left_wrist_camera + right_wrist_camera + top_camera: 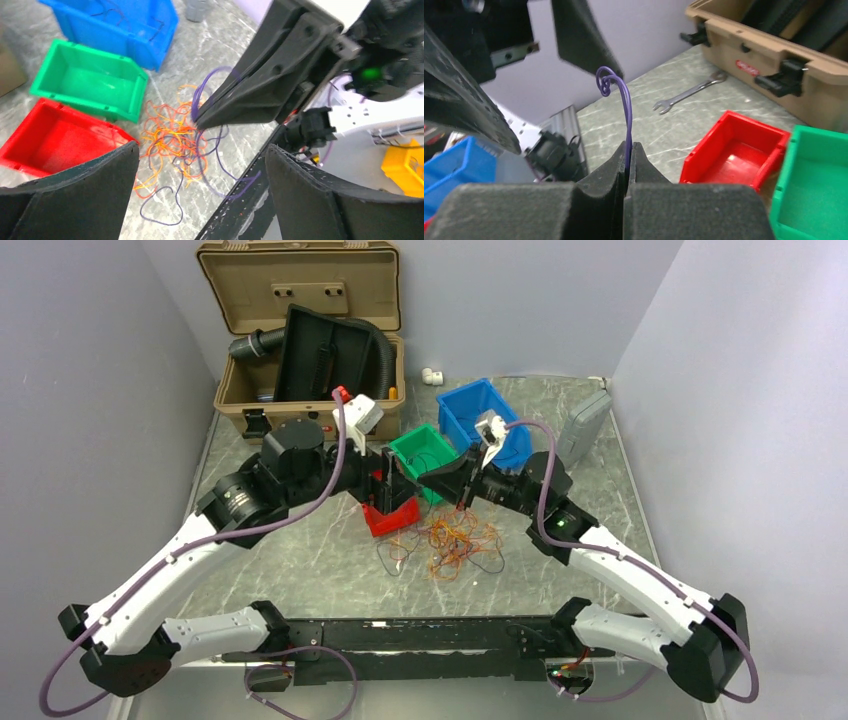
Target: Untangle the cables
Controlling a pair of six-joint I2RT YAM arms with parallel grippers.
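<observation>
My right pincer [628, 150] is squeezed shut on one thin purple wire [627, 110]. The wire sticks up out of the tips and ends in a small curl. In my left wrist view the same wire loops round the tip of the pincer and hangs down to the heap.

My left pincer [202, 150] is wide open and has nothing in it. Its two black fingers [75, 195] stand far apart, and the right pincer shows between them, higher than the heap.

The cables [167, 135] lie in a messy heap on the grey counter [300, 570], between my two arms. Most are orange, some are red, and some are dark purple. One dark wire lies in a loose loop at the near edge of the heap.

Just beside the heap sits a red bin [55, 140]. A green bin [90, 80] is next to it, and a blue bin [125, 25] is behind that, with a few thin dark wires inside. A wrench [686, 92] lies flat on the counter near a tan case [774, 55]
</observation>
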